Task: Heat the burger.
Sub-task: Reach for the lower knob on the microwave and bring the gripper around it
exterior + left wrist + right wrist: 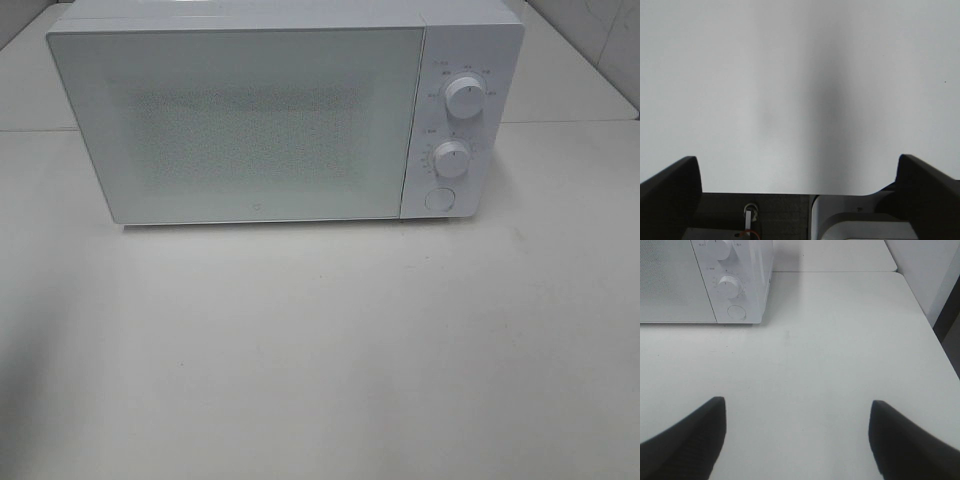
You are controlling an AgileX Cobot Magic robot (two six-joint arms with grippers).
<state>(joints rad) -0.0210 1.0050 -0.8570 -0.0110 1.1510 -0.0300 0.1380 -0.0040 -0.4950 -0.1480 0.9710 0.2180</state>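
Observation:
The burger is out of view in every frame. A white microwave [270,115] stands at the back of the table with its door shut; the frosted door hides the inside. It also shows in the right wrist view as the microwave [705,280]. My left gripper [797,172] is open over bare white surface, nothing between its dark fingers [670,192]. My right gripper [797,415] is open above the table, in front of and to the right of the microwave, with nothing between its fingers [695,437]. Neither gripper shows in the exterior high view.
The microwave's control panel carries two round knobs [464,97], [451,159] and a round door button [439,198]. The white table [320,350] stretches out in front. Its right edge [935,340] runs beside a wall and a dark gap.

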